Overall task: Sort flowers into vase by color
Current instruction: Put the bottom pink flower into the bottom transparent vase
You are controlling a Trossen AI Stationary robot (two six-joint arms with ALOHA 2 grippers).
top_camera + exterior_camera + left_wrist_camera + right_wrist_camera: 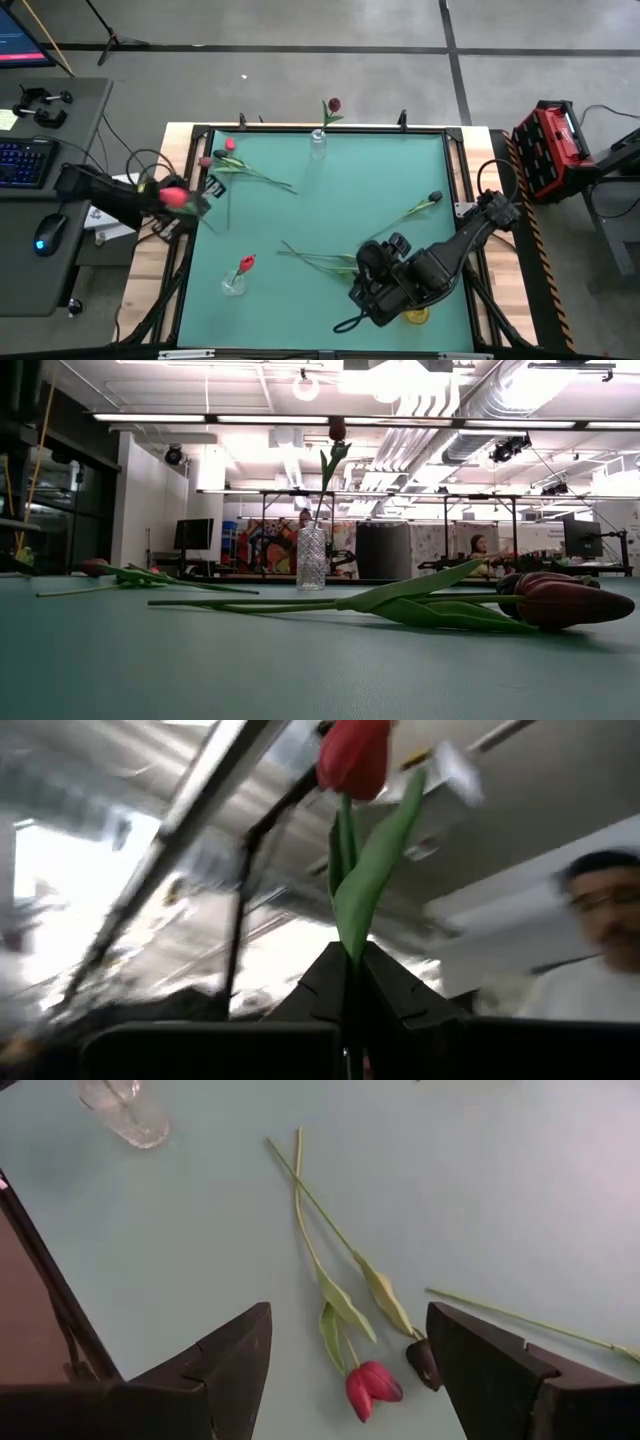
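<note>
My left gripper (pixel 190 203) is raised over the table's left edge, pointing up, and is shut on a red flower (pixel 355 755). My right gripper (pixel 348 1330) is open above two flowers lying on the table at near middle, one red (pixel 372 1385) and one dark (pixel 422 1362). It touches neither. A glass vase (pixel 318 143) at the far edge holds a dark maroon flower (pixel 333 105) upright. A second vase (pixel 235 284) at near left holds a red flower (pixel 246 264). Two pink-red flowers (pixel 228 146) lie at far left. My left gripper pinches the red flower's green stem (pixel 349 952) between its two fingers (pixel 325 985), below a leaf. The fingers point upward. The flower stands up out of the fingers, head on top, lifted clear of the table.
A dark flower (pixel 435 197) with a long stem lies at the table's right. A yellow object (pixel 417 316) lies under my right arm. The table has a raised black frame (pixel 300 129). A person (pixel 590 950) shows in the left wrist view, beyond the table.
</note>
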